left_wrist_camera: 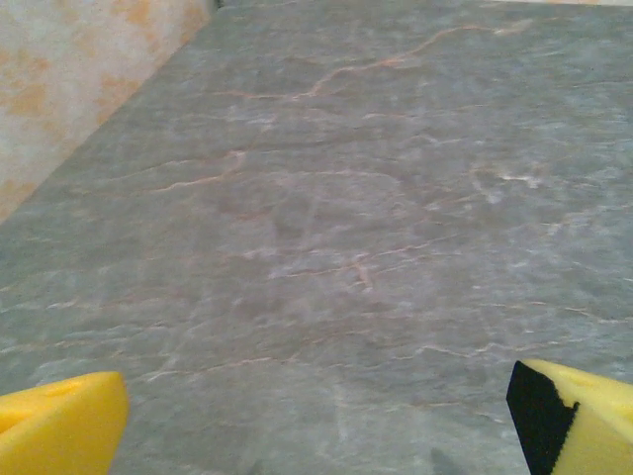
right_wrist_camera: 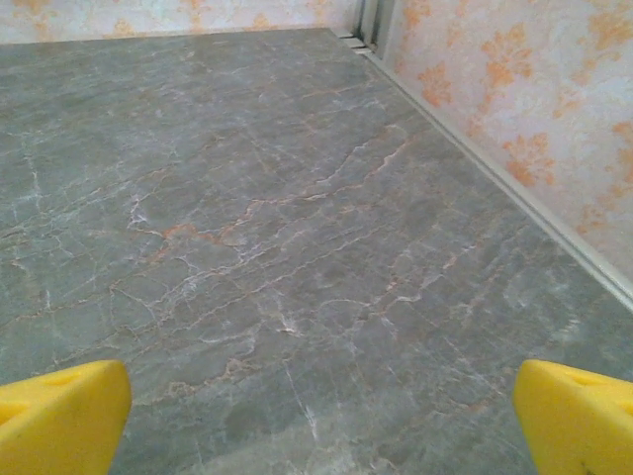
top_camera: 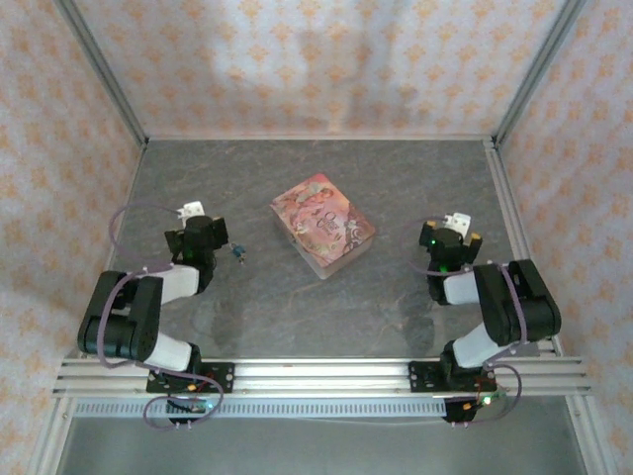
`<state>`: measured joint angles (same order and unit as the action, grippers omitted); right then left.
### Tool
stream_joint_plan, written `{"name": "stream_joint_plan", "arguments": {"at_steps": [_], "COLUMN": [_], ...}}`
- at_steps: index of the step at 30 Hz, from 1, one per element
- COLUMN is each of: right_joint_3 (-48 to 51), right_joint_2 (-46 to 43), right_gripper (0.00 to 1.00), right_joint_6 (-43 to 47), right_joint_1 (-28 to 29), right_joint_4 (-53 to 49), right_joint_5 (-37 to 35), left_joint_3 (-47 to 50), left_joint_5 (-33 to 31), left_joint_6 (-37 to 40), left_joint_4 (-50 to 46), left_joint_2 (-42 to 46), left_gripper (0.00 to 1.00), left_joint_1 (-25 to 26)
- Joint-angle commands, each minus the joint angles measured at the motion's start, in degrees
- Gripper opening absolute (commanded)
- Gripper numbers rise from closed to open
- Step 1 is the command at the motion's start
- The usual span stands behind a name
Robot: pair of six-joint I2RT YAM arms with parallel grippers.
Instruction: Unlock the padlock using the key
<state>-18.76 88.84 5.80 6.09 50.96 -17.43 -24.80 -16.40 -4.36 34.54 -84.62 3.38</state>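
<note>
The padlock [top_camera: 238,253] is seen as a blue speck on the table [top_camera: 396,297], between the left gripper [left_wrist_camera: 316,424] and the pink box [top_camera: 322,225], near the gripper and apart from the box. The key may lie against it, but cannot be made out. The jaws of the left gripper and of the right gripper [right_wrist_camera: 316,416] are spread wide over bare table.

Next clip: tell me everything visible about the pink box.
The pink floral box is a flat rectangular pack, seemingly cardboard, its top printed in pinks and reds, with a pale side edge showing. It looks closed and lies flat on the grey marbled table, turned at an angle, near the middle. Nothing else touches it; its print is too small to read.
</note>
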Motion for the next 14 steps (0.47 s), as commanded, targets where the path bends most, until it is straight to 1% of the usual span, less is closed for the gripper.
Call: {"name": "stream_joint_plan", "arguments": {"at_steps": [1, 3, 4, 5, 6, 7, 8, 10, 14], "right_joint_3": [-2.89, -1.4, -1.57, -2.17, -2.22, -1.9, -2.27, -3.47, -2.91], "right_joint_2": [-0.81, 1.0, 0.43, -0.1, -0.08, 0.34, 0.88, 0.26, -0.06], "right_gripper": [0.99, 0.99, 0.99, 0.99, 0.99, 0.99, 0.99, 1.0, 1.0], "right_joint_6": [-3.42, -2.23, -2.46, -2.78, -2.75, -2.64, -2.62, -4.1, -4.05], "right_joint_1": [-0.55, -0.32, -0.11, -0.18, -0.17, -0.24, -0.2, -1.63, -2.13], "right_joint_4": [-0.16, 6.16, 4.77, 2.72, 2.65, 3.92, 4.16, 0.45, 1.3], "right_joint_5": [1.71, 1.24, 1.18, 1.13, 1.08, 1.15, 1.07, 3.6, 4.2], "left_joint_3": [1.33, 0.99, 1.41, 1.1, 1.4, 1.16, 1.28, 1.26, 1.24], "left_joint_5": [2.65, 2.38, 1.61, 0.69, 0.44, 0.31, 0.2, 0.19, 0.21], "left_joint_6": [3.28, 3.1, 3.28, 2.9, 3.25, 2.96, 3.13, 3.13, 3.05], "left_joint_4": [10.04, 8.82, 10.4, 9.07, 10.43, 9.18, 10.21, 10.05, 9.84], "left_joint_2": [-1.42, -1.06, -1.3, -1.0, -1.34, -1.02, -1.33, -1.23, -1.15], "left_gripper": [1.0, 1.0, 1.0, 1.0, 1.0, 1.0, 1.0, 1.0, 1.0], "left_joint_1": [0.39, 0.51, 0.8, 1.02, 1.09, 1.19, 1.19, 1.19, 1.19]}}
